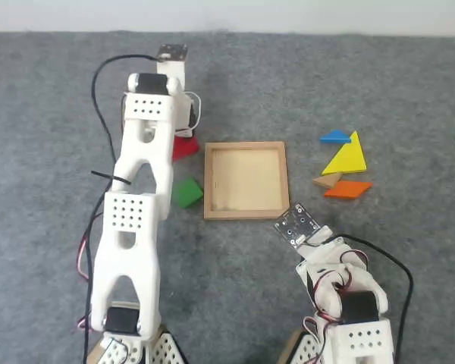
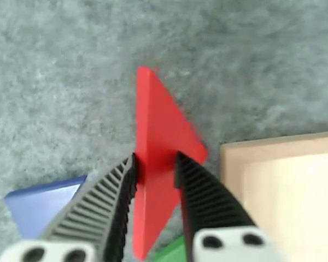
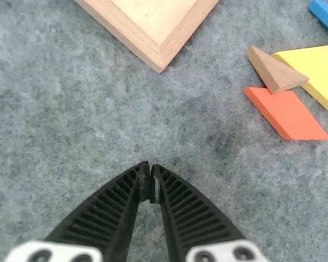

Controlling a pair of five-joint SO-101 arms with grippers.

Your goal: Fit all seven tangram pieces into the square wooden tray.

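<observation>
Left arm (image 1: pixel 140 174) stretched out along the tray's left side. Wooden tray (image 1: pixel 246 145) sits mid-table. Left gripper (image 2: pixel 154 164) pinches red triangle (image 2: pixel 158 120), just beside tray's left rim, green piece (image 1: pixel 186 192) near it. Right gripper (image 3: pixel 151 177) pressed together over carpet (image 3: pixel 71 109) near a tray corner. Yellow triangle (image 1: pixel 347 158), orange parallelogram (image 1: pixel 347 189), blue triangle (image 1: pixel 334 137), brown triangle (image 1: pixel 327 180) clustered right of tray

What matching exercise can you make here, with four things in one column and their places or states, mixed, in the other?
1. red piece
2. tray
3. orange piece
4. right end effector

A. shut, holding nothing
B. gripped by the left end effector
C. empty
D. beside the brown piece

Pairs: 1-B, 2-C, 3-D, 4-A
</observation>
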